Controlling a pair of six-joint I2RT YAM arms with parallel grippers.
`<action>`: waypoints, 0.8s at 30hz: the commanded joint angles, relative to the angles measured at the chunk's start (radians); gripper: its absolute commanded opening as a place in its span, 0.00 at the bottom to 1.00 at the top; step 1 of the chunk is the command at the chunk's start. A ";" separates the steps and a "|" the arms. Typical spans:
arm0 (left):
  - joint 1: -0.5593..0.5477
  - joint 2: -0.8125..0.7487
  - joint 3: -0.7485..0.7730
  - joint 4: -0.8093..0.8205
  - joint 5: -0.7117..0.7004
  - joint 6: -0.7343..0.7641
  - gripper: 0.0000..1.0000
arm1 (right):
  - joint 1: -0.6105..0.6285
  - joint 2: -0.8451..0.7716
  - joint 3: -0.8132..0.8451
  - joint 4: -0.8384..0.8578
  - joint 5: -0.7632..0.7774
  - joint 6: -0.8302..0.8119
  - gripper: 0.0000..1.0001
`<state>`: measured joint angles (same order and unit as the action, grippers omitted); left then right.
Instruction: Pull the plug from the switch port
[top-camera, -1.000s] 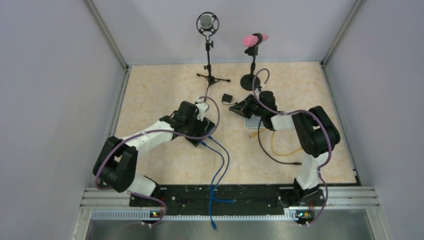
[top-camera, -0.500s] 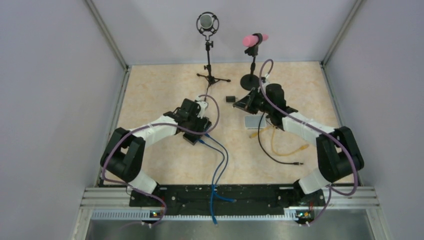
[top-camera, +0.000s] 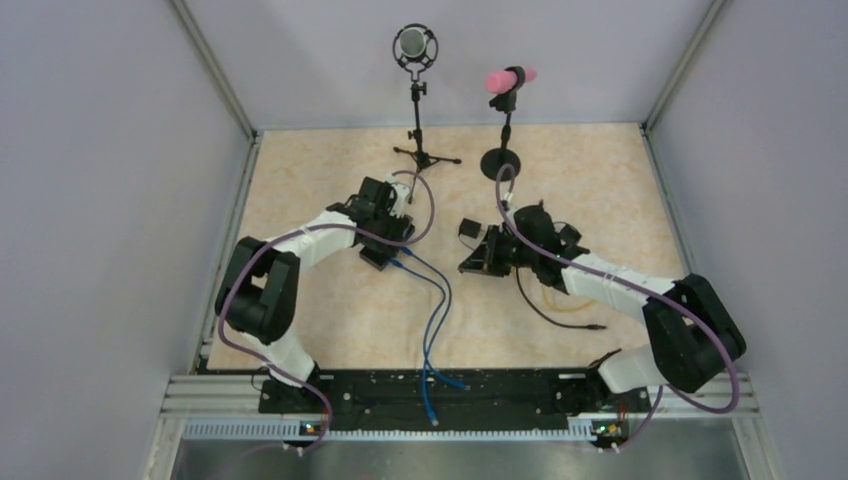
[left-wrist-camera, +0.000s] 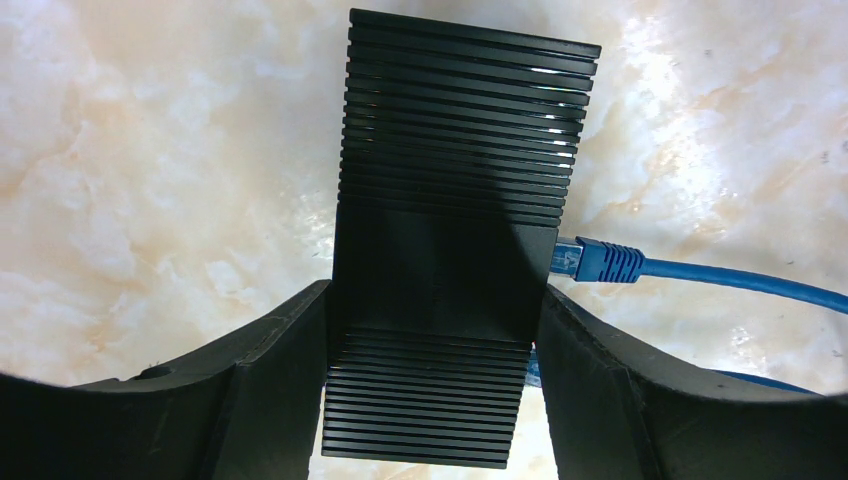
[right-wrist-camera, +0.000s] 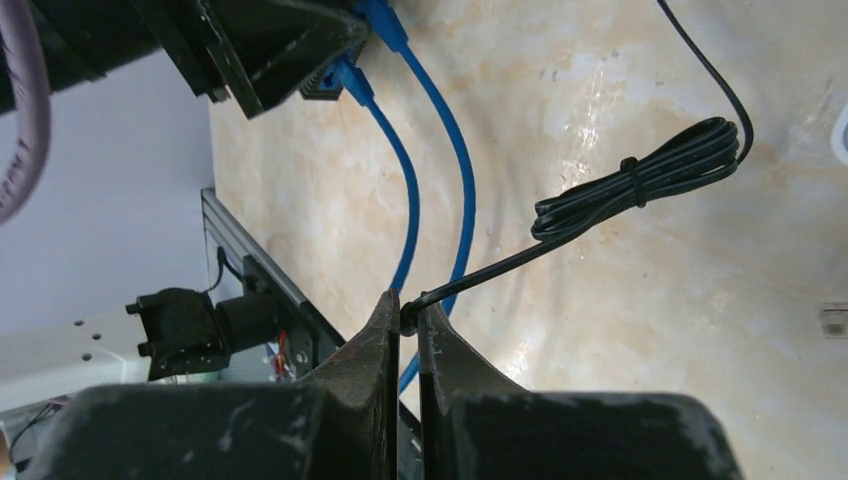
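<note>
Left gripper (left-wrist-camera: 435, 300) clamped on the switch (left-wrist-camera: 465, 110), right gripper (right-wrist-camera: 405, 305) shut on the black cord (right-wrist-camera: 640, 170); best seize the light blue plug (left-wrist-camera: 597, 260) by its stiff body, not the limp cable (left-wrist-camera: 740, 285).

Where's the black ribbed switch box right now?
The black ribbed switch box is left of centre in the top view, clamped between the fingers of the left gripper, with a blue cable plug seated in its side.

Overhead, two close-ups; cable (left-wrist-camera: 600, 261) seemingly shared.
</note>
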<state>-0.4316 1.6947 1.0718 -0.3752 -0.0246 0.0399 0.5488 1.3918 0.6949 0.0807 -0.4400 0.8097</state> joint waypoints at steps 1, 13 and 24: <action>0.028 -0.062 -0.010 0.016 -0.003 0.008 0.04 | 0.027 0.007 -0.023 0.011 0.004 -0.019 0.00; 0.033 -0.100 -0.045 0.019 0.019 -0.008 0.04 | 0.027 0.063 0.048 -0.146 0.149 -0.087 0.38; 0.034 -0.120 -0.056 0.015 0.019 -0.002 0.04 | 0.006 -0.206 0.120 -0.485 0.571 -0.224 0.55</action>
<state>-0.3996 1.6424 1.0187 -0.3801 -0.0162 0.0395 0.5674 1.2736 0.7654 -0.2554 -0.1074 0.6533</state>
